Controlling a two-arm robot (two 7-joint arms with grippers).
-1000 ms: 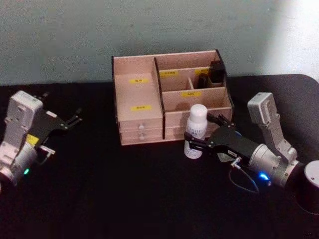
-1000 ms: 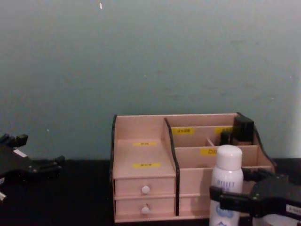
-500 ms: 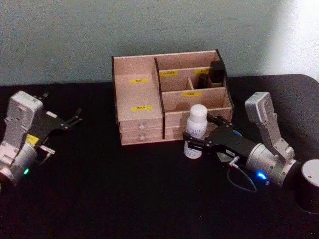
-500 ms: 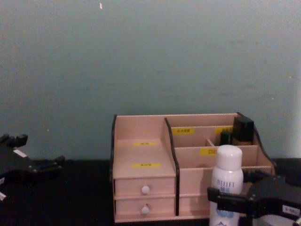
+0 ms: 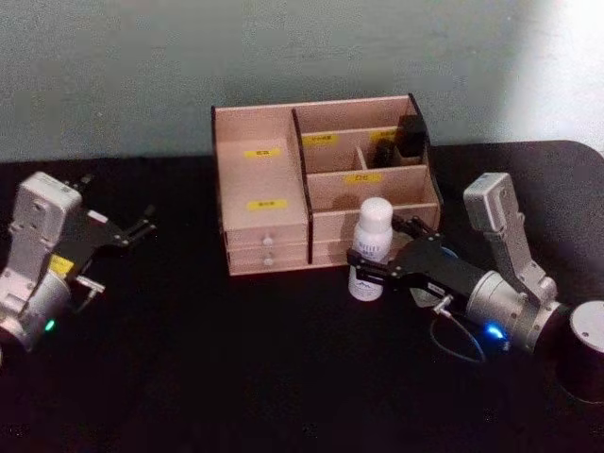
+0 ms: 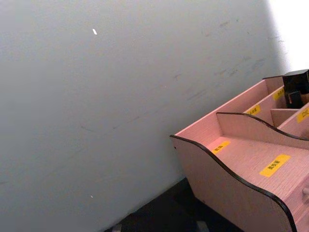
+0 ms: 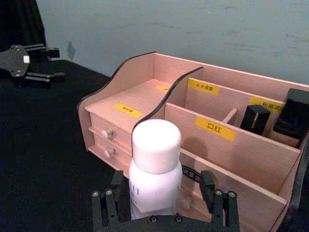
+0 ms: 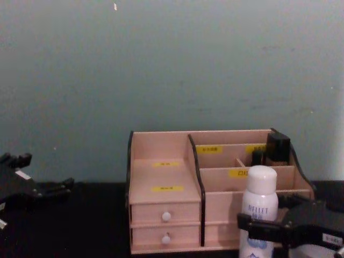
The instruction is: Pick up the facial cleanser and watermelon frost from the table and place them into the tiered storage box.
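Observation:
The facial cleanser [image 5: 370,247], a tall white bottle with a rounded cap, stands upright on the black table just in front of the tiered storage box [image 5: 260,203]. My right gripper [image 5: 377,245] is open and straddles the bottle's lower half, one finger on each side. In the right wrist view the bottle [image 7: 154,174] sits between the fingers [image 7: 216,205] with small gaps on both sides. The chest view shows the cleanser [image 8: 259,207] in front of the box [image 8: 161,177]. My left gripper [image 5: 140,223] rests open at the far left. The watermelon frost is hidden.
Small black bottles [image 5: 408,140] stand in the box's back-right compartment. Two drawers with white knobs [image 8: 166,216] face me. A dark cylinder with a grey top [image 5: 585,349] at the right edge is a joint of my right arm. Bare black tabletop [image 5: 236,359] spreads in front.
My right arm has edged slightly to the left around the bottle. The bottle stands in the same spot, and the left arm has not moved.

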